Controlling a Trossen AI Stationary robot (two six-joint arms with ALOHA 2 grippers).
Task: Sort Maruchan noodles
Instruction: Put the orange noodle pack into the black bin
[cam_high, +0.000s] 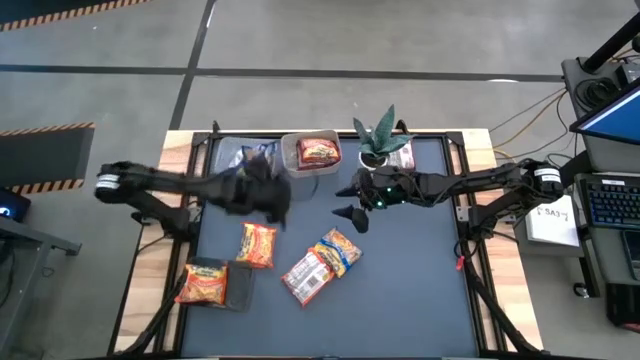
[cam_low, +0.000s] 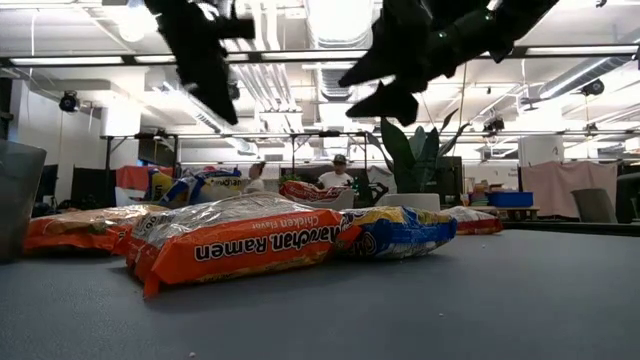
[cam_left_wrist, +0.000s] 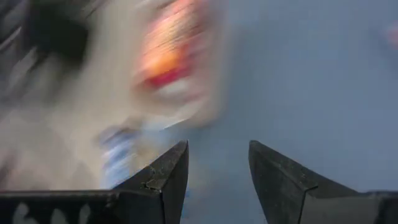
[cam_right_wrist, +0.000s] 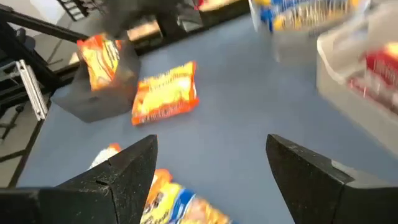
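Grey-blue table mat has plenty of bare room on its right half. Left gripper hovers by the far edge, fingers apart, empty — wrist view too smeared to name what lies under it. Right gripper hangs mid-table, spread wide, holding nothing. Loose packets: orange one, red-white one touching a blue-yellow one; another orange in a dark grey bin near the left edge. Whitish-grey tub holds a red packet; neighbouring tub holds what looks like a blue packet.
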